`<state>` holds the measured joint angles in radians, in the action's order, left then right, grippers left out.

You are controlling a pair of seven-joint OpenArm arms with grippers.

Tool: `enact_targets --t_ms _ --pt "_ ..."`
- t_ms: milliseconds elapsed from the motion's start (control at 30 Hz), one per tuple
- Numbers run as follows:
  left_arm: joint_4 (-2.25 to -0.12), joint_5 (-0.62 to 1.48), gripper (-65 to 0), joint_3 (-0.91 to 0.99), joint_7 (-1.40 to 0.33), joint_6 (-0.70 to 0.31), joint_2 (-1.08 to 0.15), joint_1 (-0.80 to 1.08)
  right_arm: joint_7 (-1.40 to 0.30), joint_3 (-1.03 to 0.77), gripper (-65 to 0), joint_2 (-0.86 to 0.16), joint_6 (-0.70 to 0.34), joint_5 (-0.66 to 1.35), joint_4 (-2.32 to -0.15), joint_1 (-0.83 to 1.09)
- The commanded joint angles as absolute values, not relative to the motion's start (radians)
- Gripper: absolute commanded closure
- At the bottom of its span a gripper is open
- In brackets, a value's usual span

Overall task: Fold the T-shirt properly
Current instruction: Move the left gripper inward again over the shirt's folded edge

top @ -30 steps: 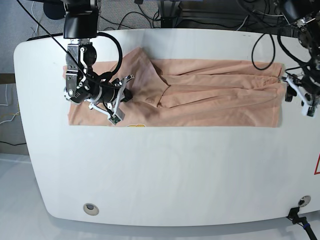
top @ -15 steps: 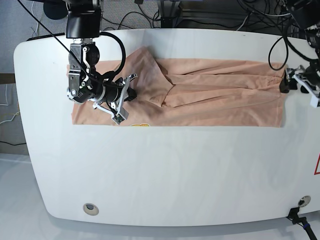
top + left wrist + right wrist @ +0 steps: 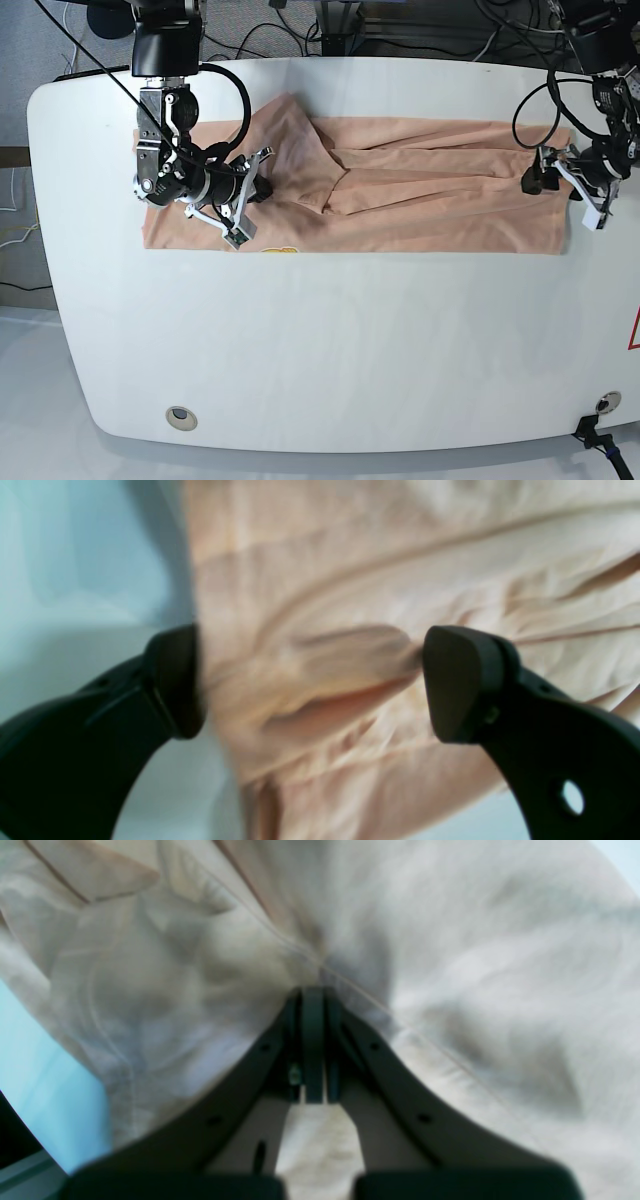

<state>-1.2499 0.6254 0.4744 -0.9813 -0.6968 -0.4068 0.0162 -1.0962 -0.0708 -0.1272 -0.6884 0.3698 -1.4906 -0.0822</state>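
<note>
Beneath everything lies a smooth white surface (image 3: 330, 360) with rounded front corners, set over a grey floor (image 3: 30, 370), with thin black cables (image 3: 285, 32) tangled behind its far edge.

The largest thing on it is the peach-pink, soft fabric T-shirt (image 3: 420, 232), spread in a long, low band across the far half of the surface, its long side running left to right. Lengthwise creases run through its right part, while toward the left a loose, pointed flap lies over the band and reaches past its far edge. Part of a yellow print shows at the near edge, left of the middle.

Two black-and-silver robot arms reach in from the far side. The right arm's black pincer (image 3: 314, 1045) is clenched, its tips together against the cloth near the base of the flap; whether any fabric is pinched between them cannot be told.

The left arm's black pincer (image 3: 310, 682) is released, its tips spread wide at the shirt's end, in the base view's right part. One tip is just beside the shirt's end edge, the other over the creased cloth, with a raised fold between them.

Smallest are two round metallic fittings near the surface's front corners, one on the left (image 3: 182, 418), the other on the right (image 3: 608, 402).
</note>
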Motion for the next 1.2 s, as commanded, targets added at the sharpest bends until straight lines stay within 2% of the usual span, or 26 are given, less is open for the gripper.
enact_targets --t_ms 0,400,467,633,700,733,967,1167 --pt "-1.265 0.633 -61.6 0.475 -0.98 -0.698 -0.418 0.01 -1.104 -0.073 0.0 -0.134 -0.691 0.361 -1.498 -0.093" --pt "-1.271 0.639 -60.4 0.437 -0.98 -0.698 -0.398 0.051 -1.101 -0.073 0.0 -0.133 -0.691 0.361 -1.498 -0.093" --pt "-1.274 0.639 -50.6 0.429 -0.98 -0.698 -0.398 0.051 -1.101 -0.073 0.0 -0.131 -0.691 0.361 -1.498 -0.093" --pt "-1.277 0.639 -15.6 0.429 -0.98 -0.698 -0.372 0.048 -1.101 -0.073 0.0 -0.131 -0.691 0.361 -1.498 -0.093" --pt "-1.277 0.639 -6.4 0.429 -0.98 -0.698 -0.372 0.047 -1.101 -0.073 0.0 -0.131 -0.691 0.361 -1.498 -0.093" --pt "-1.277 0.639 -4.1 0.429 -0.98 -0.698 -0.371 0.047 -1.101 -0.073 0.0 -0.131 -0.691 0.361 -1.498 -0.093" --pt "-1.42 0.685 -3.9 0.427 -0.983 -0.698 -0.352 0.051 -1.101 -0.073 0.0 -0.131 -0.691 0.361 -1.498 -0.093" --pt "-1.596 0.76 -3.9 0.364 -1.113 -0.698 -0.329 0.044 -1.101 -0.073 0.0 -0.13 -0.691 0.361 -1.497 -0.093"
